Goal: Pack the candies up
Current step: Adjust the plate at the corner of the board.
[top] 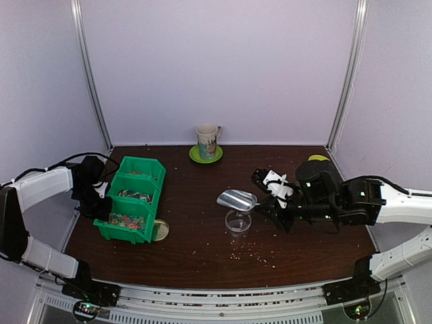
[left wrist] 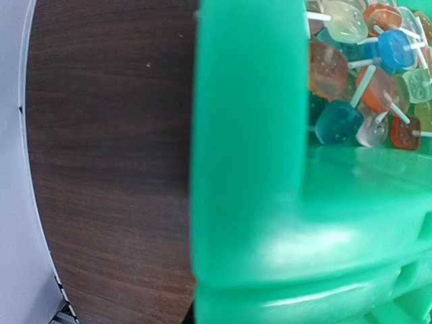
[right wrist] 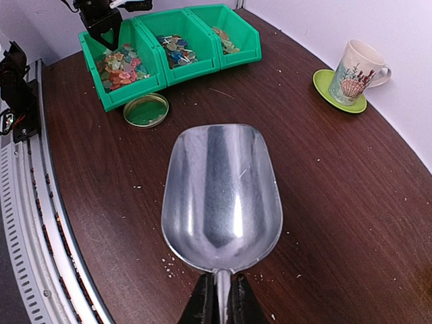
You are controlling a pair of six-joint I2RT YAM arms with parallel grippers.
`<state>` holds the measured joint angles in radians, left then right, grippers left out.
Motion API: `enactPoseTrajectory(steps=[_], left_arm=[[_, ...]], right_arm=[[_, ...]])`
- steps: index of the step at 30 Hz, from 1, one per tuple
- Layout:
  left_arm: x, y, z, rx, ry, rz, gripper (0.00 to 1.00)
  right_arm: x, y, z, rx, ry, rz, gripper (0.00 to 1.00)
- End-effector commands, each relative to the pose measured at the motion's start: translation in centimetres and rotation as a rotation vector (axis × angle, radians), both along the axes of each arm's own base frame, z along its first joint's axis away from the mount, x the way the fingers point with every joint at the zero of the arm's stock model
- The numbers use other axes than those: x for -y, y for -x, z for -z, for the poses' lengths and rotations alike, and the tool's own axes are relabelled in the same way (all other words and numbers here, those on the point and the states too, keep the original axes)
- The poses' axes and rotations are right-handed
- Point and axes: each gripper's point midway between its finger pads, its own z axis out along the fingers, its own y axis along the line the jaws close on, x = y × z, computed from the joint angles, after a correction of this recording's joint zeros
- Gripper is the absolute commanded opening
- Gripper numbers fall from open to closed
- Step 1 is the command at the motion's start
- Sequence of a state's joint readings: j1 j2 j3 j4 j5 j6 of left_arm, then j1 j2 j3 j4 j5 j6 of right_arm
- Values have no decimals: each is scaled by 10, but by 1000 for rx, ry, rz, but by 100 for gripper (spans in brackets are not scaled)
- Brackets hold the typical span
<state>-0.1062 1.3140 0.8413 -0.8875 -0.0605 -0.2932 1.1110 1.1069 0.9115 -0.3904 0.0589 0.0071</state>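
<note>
mug (top: 208, 137) on green saucer (top: 206, 160), top centre | green bins (top: 150, 165), left | round lid (top: 160, 230) at bins' lower right | metal scoop (top: 237, 199) above clear jar (top: 237, 223), centre | brown bench (top: 202, 263)

The blurred green bin (left wrist: 256, 202) and the candies (left wrist: 358, 67) in it run off the left wrist view's top and right edges, and the scoop (right wrist: 221, 196) has its handle cut off at the right wrist view's bottom.

Open tabletop (top: 192, 209) separates green bins (top: 131, 196), left, from a clear jar (top: 237, 221) beside a metal scoop (top: 236, 199). A mug (top: 208, 138) occupies the far edge.
</note>
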Motion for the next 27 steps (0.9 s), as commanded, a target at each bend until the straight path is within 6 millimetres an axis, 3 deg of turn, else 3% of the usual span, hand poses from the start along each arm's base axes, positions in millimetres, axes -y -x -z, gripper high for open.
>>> enactPoseTrajectory(steps=[1,6,16,27], left_arm=[[-6,-35,-15,155,34,-35,0],[-8,-35,0,126,35,-32,0],[7,-30,35,26,101,15,0],[64,-32,40,1,78,216,0]], right_arm=[[-3,2,-13,16,-56,-8,0],[-4,1,-14,18,-55,-7,0],[-2,-1,-16,28,-49,9,0],[-9,-5,-17,36,-39,4,0]])
